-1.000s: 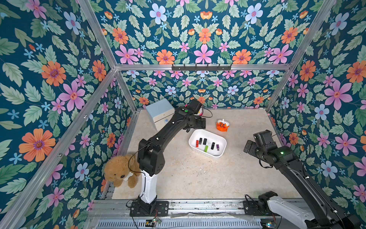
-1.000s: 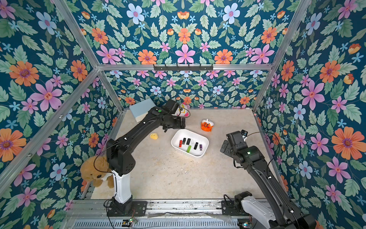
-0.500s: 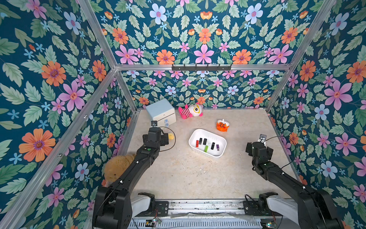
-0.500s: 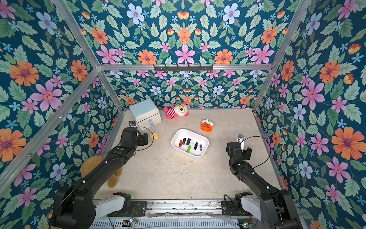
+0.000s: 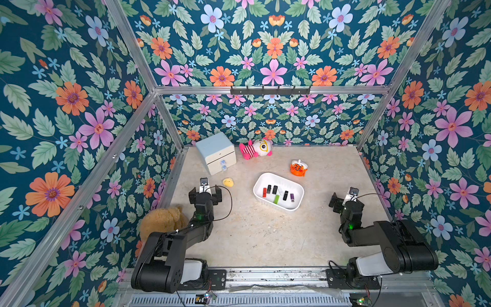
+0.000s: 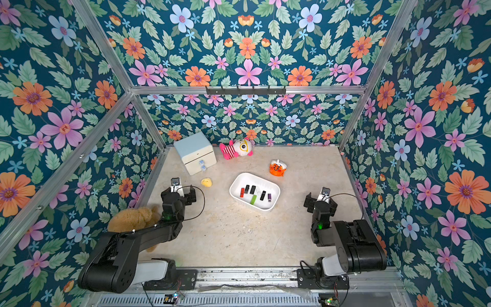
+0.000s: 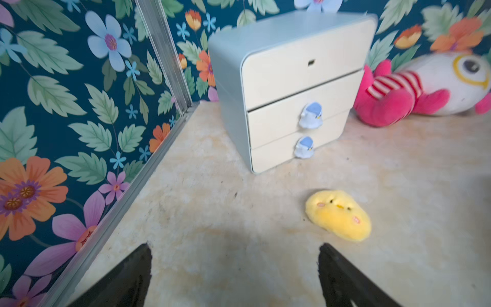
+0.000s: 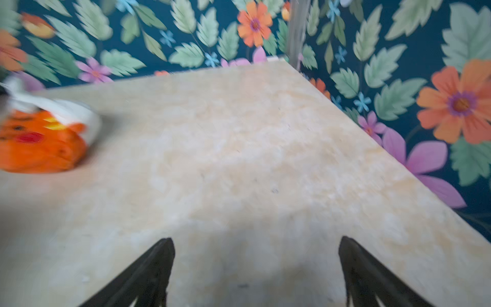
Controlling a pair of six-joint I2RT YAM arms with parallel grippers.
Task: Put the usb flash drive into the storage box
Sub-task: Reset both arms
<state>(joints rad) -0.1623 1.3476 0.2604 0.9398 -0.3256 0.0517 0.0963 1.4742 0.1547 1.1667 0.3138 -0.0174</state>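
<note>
I am holding left tool (image 7: 234, 245) and right tool (image 8: 256, 239) apart, empty. The flash drives (image 5: 276, 198) are seemingly all lying in the storage box (image 5: 282, 208).

Bright, even light in both top views; soft shadows, motion blur in the wrist views

L gripper (image 5: 205, 190) & R gripper (image 5: 345, 201) sit low, jaws spread wide. Storage box (image 5: 281, 181) lies between the 2, about level with both, well apart from each. Usb flash drives (image 5: 276, 199) lie inside it: red, green, purple, some black. Yellow chick toy (image 5: 228, 182) is just ahead of the L jaws, drawer cabinet (image 5: 216, 148) further ahead.
</note>
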